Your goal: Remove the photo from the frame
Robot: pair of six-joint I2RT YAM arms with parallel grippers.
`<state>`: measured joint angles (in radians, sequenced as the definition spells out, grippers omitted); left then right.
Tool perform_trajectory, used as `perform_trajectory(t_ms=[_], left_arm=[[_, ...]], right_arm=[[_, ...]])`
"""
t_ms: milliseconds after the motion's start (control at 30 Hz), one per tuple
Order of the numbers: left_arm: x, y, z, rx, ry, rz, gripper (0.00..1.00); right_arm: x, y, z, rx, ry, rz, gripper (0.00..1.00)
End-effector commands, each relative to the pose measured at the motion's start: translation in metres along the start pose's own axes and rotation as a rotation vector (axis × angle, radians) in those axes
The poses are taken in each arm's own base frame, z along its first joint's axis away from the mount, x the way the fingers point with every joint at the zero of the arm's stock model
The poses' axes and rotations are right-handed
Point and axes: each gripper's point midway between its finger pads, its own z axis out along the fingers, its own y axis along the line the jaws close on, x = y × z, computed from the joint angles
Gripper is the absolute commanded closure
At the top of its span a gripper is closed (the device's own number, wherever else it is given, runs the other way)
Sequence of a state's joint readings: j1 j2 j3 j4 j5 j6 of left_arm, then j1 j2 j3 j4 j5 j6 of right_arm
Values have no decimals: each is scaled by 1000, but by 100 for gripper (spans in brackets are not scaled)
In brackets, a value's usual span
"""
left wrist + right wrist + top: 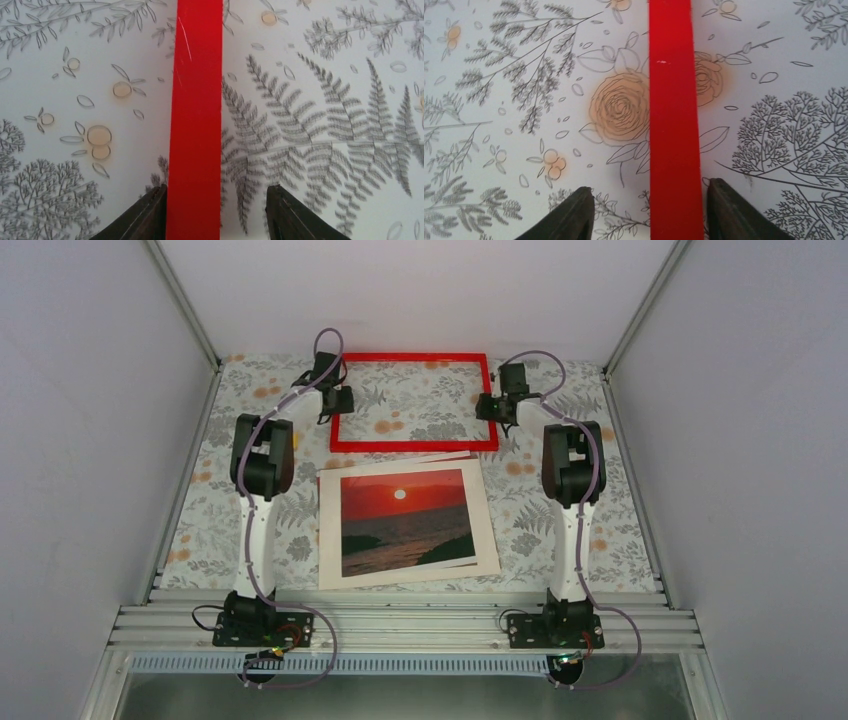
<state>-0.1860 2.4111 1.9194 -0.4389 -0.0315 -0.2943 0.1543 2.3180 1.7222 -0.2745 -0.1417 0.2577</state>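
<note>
The photo [405, 520], a red-orange sunset print with a wide white border, lies flat on the tablecloth between the two arms, outside the frame. The red frame [415, 445] lies flat beyond it, with only floral cloth showing through its opening. My left gripper [338, 400] straddles the frame's left bar [195, 120]. It is open [216, 189]: the left finger sits against the bar, the right finger stands well apart. My right gripper [492, 405] straddles the frame's right bar [674, 110]. It is open too [649, 185], with its right finger close to the bar and a gap on the left.
A second pale sheet [400, 459] peeks out from under the photo's far edge. The floral tablecloth [560, 530] covers the table. Grey walls close in at left, right and back. An aluminium rail [400, 625] runs along the near edge at the arm bases.
</note>
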Motion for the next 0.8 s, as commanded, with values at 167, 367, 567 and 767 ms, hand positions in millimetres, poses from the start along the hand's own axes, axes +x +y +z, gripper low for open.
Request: perform_trajectory(t_ms=[167, 367, 567, 767], left_arm=[[-8, -14, -79, 89, -71, -51, 37], [37, -8, -137, 127, -77, -87, 29], [110, 4, -186, 166, -37, -158, 22], [181, 14, -204, 142, 23, -179, 19]], right_arm=[[1, 23, -70, -67, -15, -6, 35], [49, 53, -108, -108, 49, -47, 26], [94, 83, -144, -131, 70, -102, 21], [135, 98, -178, -146, 79, -139, 17]])
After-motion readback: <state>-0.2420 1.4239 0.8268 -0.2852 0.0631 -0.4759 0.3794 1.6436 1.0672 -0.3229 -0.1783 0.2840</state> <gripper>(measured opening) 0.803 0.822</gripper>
